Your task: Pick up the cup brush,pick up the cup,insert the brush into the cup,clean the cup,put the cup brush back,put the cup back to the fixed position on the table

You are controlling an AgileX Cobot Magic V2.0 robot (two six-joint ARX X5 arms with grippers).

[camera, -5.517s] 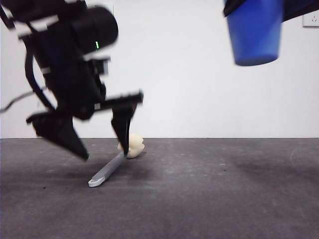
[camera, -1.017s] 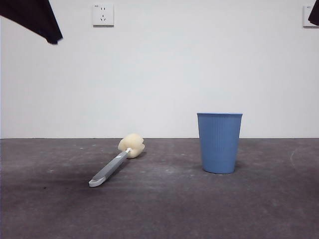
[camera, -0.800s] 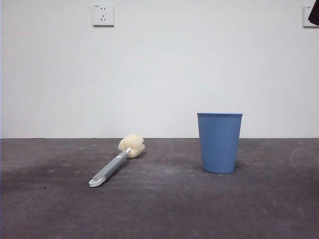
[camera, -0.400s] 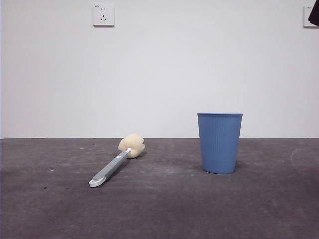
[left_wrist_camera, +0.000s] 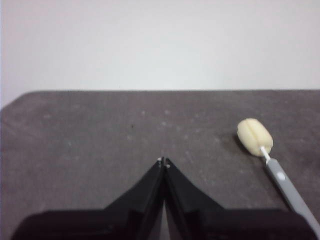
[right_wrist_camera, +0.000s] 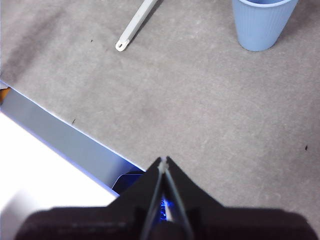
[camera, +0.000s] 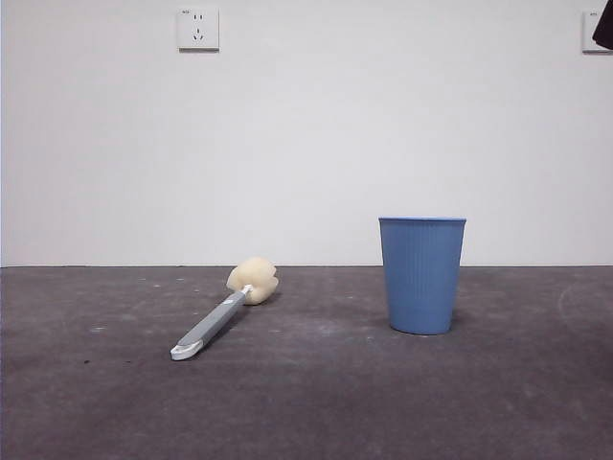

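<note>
**Desk observer:** What's on the desk from the front camera?

**Me (remote):** Two items, well apart. The cup stands upright, mouth up, right of centre. The brush lies flat left of centre, sponge head toward the back wall, at about 1 o'clock from the handle's white tip, which points to the near side at about 7 o'clock. From the cup, the brush sits at roughly 9 o'clock.

**Desk observer:** End effectors?

**Me (remote):** Left end effector: jaws pressed together, nothing between them, above bare desk. The brush shows off to one side in its camera, not touching. Right end effector: also closed and empty, high over the desk's near edge; the cup and the handle tip are far ahead of it. In the front view only a dark tip at the top right corner shows; I cannot tell which arm it is.

**Desk observer:** Background?

**Me (remote):** White wall, a socket at upper left.
</note>
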